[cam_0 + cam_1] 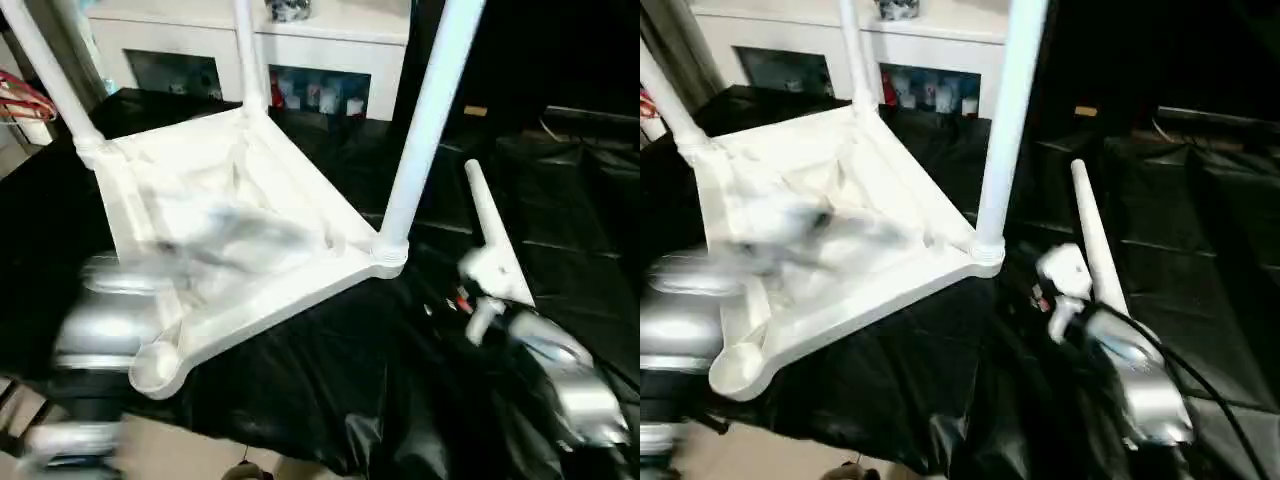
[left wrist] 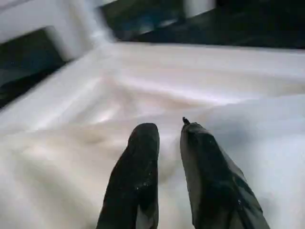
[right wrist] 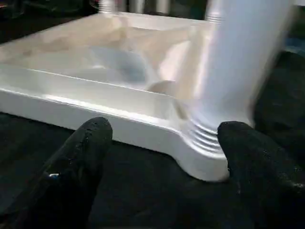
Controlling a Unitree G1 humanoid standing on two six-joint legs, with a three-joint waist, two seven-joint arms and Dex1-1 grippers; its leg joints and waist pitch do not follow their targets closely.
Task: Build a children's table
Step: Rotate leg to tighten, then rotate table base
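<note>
The upturned tabletop is lying on black sheeting, three legs standing in its sockets, a fourth leg lying beside. Left tool is hovering narrowly parted over its underside; right tool is gaping wide at a corner.

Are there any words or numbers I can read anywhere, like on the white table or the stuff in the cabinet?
None can be read.
Upside-down tabletop and its legs: plain white, no writing.
Loose leg on the black sheet: no writing.
Small colourful items behind the cabinet glass: any labels are too blurred to read.
</note>
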